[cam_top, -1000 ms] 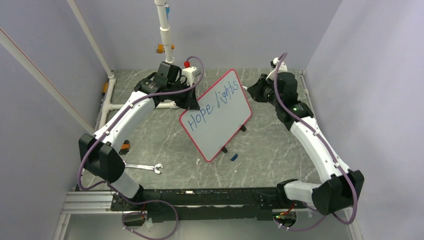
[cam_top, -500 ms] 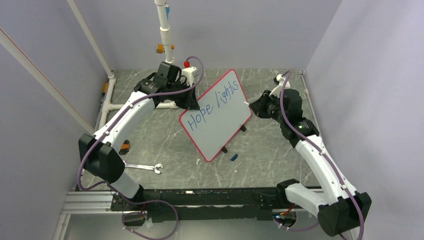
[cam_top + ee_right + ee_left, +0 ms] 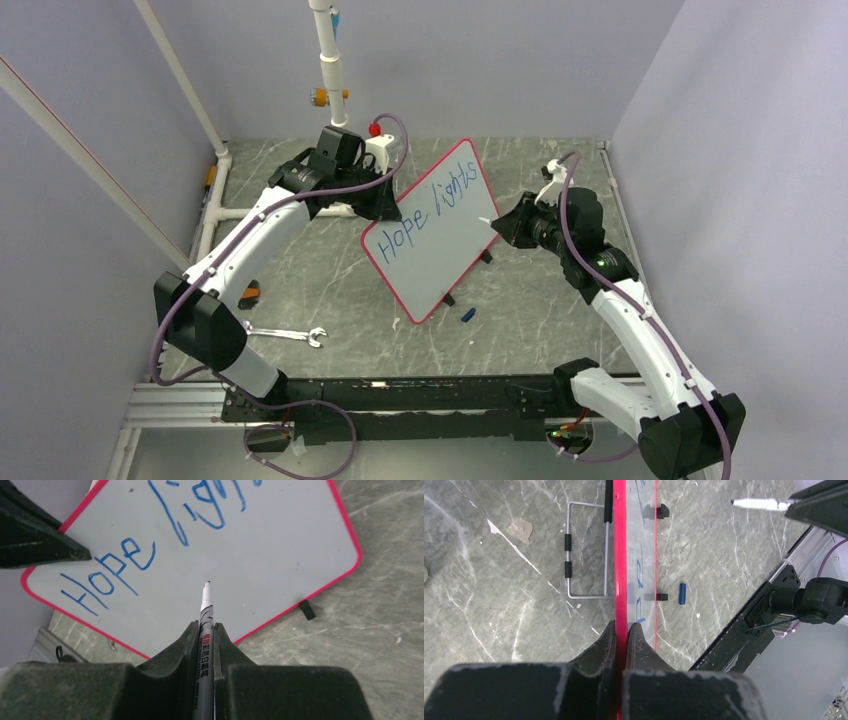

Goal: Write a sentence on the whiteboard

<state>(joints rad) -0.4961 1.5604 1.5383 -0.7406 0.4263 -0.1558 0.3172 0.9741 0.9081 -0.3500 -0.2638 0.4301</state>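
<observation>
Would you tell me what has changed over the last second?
The right gripper, shut on the marker, swung from the far right corner of the whiteboard nearward, toward its blank part. The left gripper stays clamped on its edge; the sentence is unchanged.

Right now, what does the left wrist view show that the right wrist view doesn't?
Left wrist only: the board edge-on, the left tool shut on its red rim, a wire stand at its back, a blue cap on the table. Right wrist only: the board's face with the writing readable, the right tool shut on the marker. Both: the board and the marker's tip.
</observation>
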